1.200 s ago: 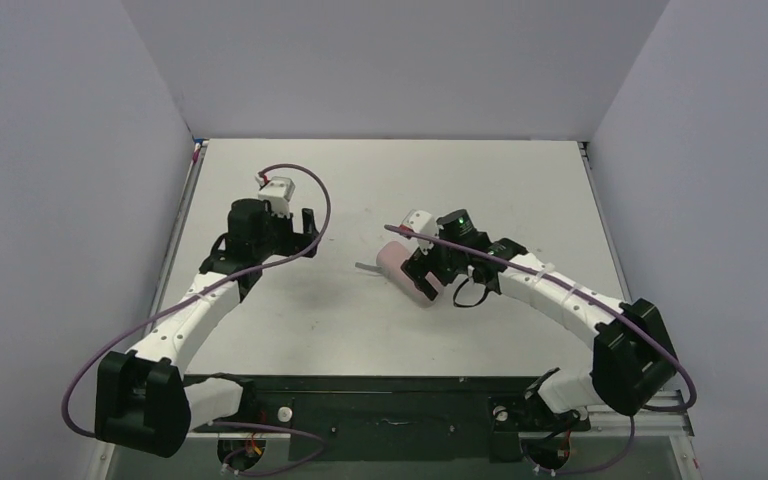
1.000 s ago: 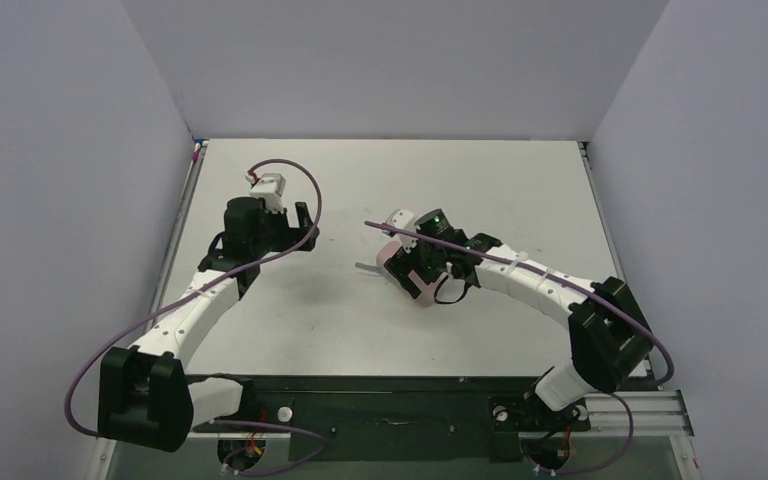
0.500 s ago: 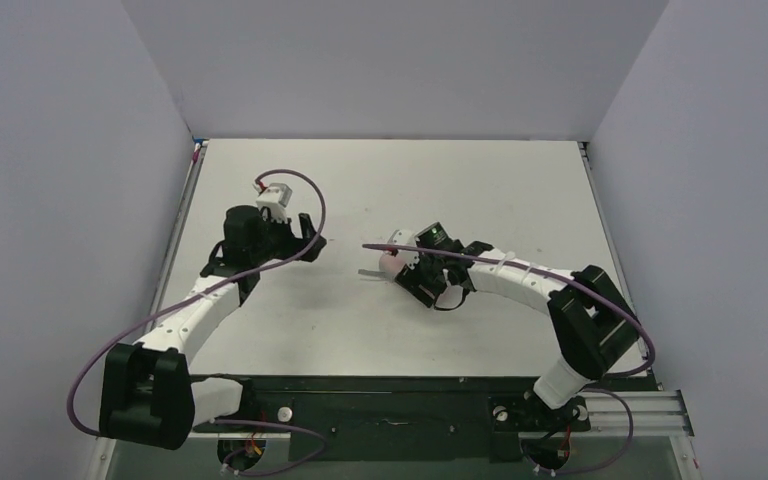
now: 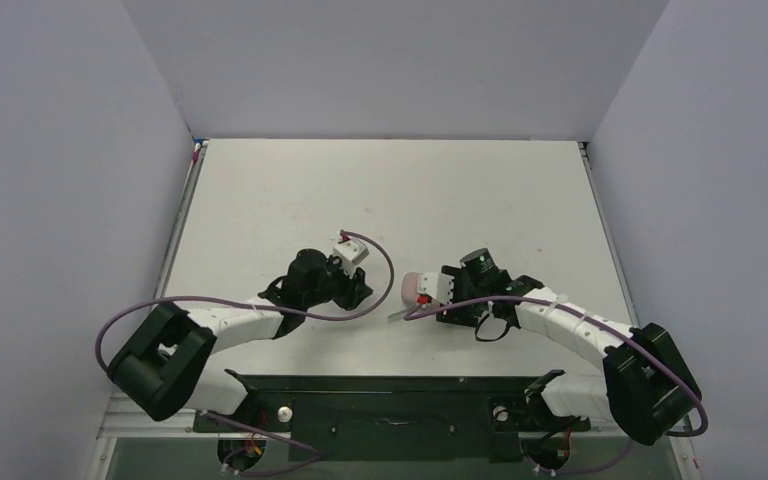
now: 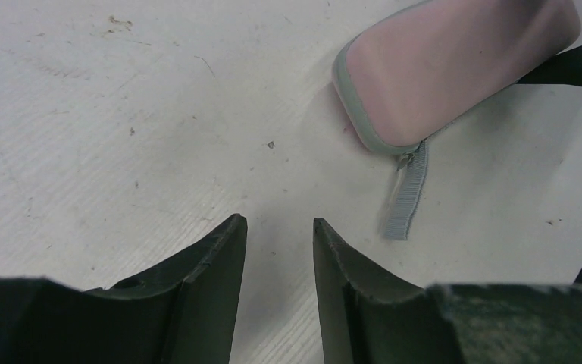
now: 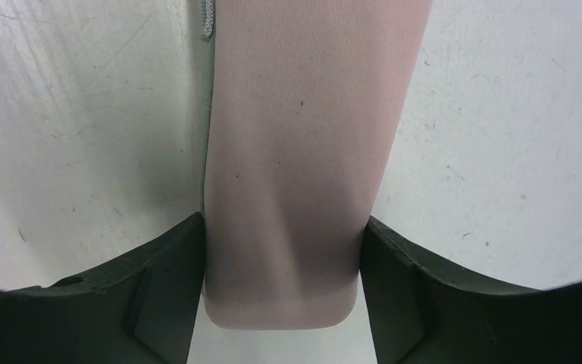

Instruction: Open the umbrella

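Note:
The umbrella itself does not show in any view. A pale pink oblong fabric sleeve (image 4: 407, 284) with a grey zip edge lies on the white table near its front middle. My right gripper (image 4: 430, 291) is shut on the sleeve (image 6: 303, 152), one finger pressed to each long side near its rounded end. The sleeve's other end (image 5: 455, 68) and its grey pull strap (image 5: 407, 197) lie just ahead and to the right of my left gripper (image 5: 279, 221). The left gripper (image 4: 364, 291) is low over the table, its jaws a narrow gap apart with only bare table between them.
Grey-white walls enclose the table (image 4: 390, 190) on the left, back and right. A black rail (image 4: 390, 400) with the arm bases runs along the near edge. A thin black loop (image 4: 487, 328) hangs beside my right wrist. Purple cables arc over both arms.
My right gripper closed on the sleeve and drew it toward the near edge. My left arm swung right and nearer, up to the sleeve's strap end, its jaws narrowing.

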Controlling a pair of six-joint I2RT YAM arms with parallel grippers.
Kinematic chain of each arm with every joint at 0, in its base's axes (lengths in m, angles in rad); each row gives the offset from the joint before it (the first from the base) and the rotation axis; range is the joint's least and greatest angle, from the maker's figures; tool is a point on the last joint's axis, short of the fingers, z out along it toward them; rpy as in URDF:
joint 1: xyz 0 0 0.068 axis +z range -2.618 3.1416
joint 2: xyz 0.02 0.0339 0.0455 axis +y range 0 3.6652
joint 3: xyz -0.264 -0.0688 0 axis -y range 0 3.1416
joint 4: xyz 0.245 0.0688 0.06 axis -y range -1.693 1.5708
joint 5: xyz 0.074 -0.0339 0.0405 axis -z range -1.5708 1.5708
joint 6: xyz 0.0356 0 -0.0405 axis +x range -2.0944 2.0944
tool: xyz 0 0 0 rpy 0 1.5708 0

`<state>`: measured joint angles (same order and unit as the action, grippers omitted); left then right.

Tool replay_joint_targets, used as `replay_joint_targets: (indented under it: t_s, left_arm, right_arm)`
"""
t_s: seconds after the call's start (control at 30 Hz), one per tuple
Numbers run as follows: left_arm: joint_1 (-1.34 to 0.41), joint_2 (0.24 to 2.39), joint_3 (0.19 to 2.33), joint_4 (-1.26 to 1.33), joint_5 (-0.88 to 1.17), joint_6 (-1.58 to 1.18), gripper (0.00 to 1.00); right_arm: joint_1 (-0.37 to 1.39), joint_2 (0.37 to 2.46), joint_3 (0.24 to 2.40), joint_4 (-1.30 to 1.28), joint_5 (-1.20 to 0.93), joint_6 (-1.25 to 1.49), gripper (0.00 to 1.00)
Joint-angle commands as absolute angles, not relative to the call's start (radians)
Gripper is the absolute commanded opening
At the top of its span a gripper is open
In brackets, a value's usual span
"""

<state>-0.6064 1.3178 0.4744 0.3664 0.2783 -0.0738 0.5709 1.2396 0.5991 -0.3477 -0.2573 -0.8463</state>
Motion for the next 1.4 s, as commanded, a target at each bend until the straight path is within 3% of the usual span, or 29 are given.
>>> replay_joint_targets:
  t_s: [0.0, 0.1, 0.5, 1.07, 1.23, 1.37]
  left_arm:
    - [-0.681, 1.437, 0.497, 0.607, 0.197, -0.103, 0.33]
    - [-0.726, 1.516, 0.507, 0.659, 0.198, -0.114, 0.30]
    - [-0.829, 1.737, 0.549, 0.844, 0.170, -0.196, 0.27]
    - [-0.865, 1.842, 0.596, 0.917, 0.160, -0.247, 0.25]
    - [-0.866, 1.872, 0.634, 0.896, 0.105, -0.290, 0.17]
    - [-0.866, 1.880, 0.645, 0.901, 0.091, -0.311, 0.04]
  right_arm:
    - [0.574, 1.266, 0.601, -0.326, -0.294, -0.860, 0.42]
    - [0.574, 1.289, 0.606, -0.309, -0.292, -0.822, 0.37]
    - [0.560, 1.306, 0.628, -0.341, -0.341, -0.721, 0.37]
    - [0.533, 1.336, 0.653, -0.380, -0.386, -0.684, 0.34]
    - [0.532, 1.337, 0.646, -0.406, -0.385, -0.695, 0.31]
    - [0.532, 1.345, 0.654, -0.411, -0.389, -0.660, 0.28]
